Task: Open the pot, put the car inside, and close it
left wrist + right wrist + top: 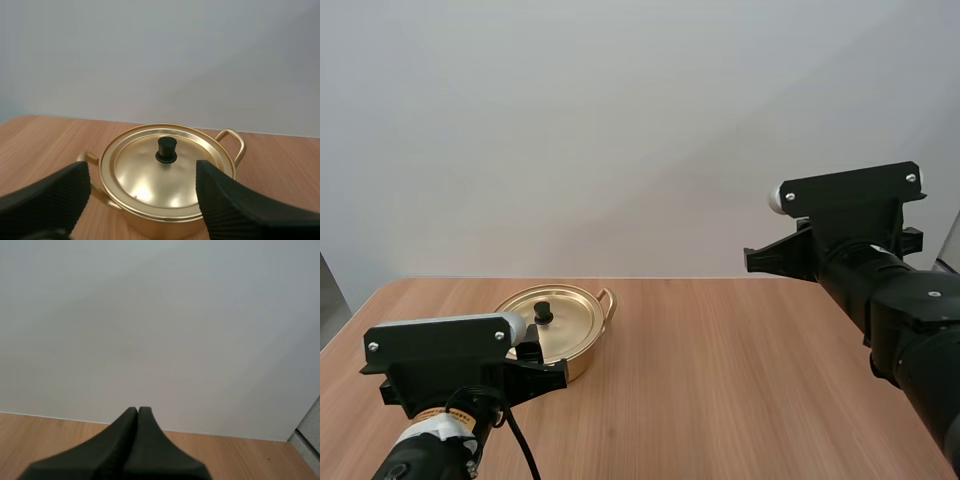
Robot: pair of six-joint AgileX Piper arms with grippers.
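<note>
Left gripper (142,172) low, fingers spread wide just short of the gold pot (583,364), lid (560,322) on; right gripper (138,412) raised, pinched closed on nothing; wooden table (740,380), plain pale wall (620,120).

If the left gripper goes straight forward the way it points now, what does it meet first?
Probably the gold pot: the left gripper is open and aimed at its lid, the black knob lying midway ahead. Whether lid or knob comes first is unclear.
</note>
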